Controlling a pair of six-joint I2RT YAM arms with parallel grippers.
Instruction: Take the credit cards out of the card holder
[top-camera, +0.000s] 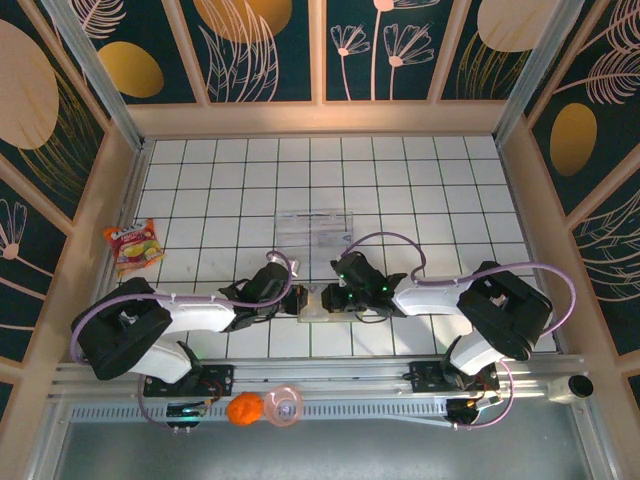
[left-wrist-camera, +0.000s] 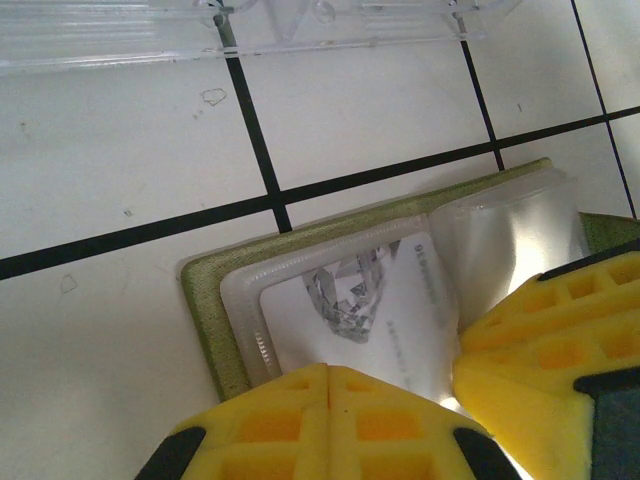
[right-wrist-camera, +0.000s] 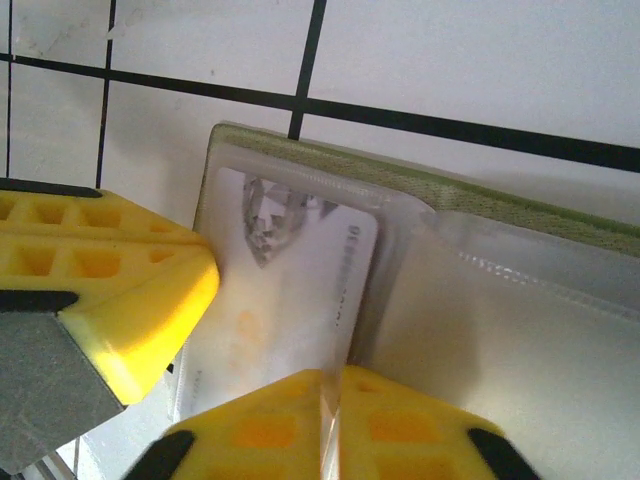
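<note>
Right gripper (right-wrist-camera: 331, 430) clamps credit card (right-wrist-camera: 290, 285) edge, left gripper (left-wrist-camera: 330, 420) fully closed, empty, pinning card holder (left-wrist-camera: 205, 300); thin pinch, you could slip off or drag holder along

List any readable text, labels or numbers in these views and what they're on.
Nothing reads cleanly.
Card in the wallet: raised characters along one edge, too blurred to read.
Snack packet: red label, too small to read.

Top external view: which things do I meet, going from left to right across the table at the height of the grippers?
snack packet → left gripper → card holder → right gripper
</note>
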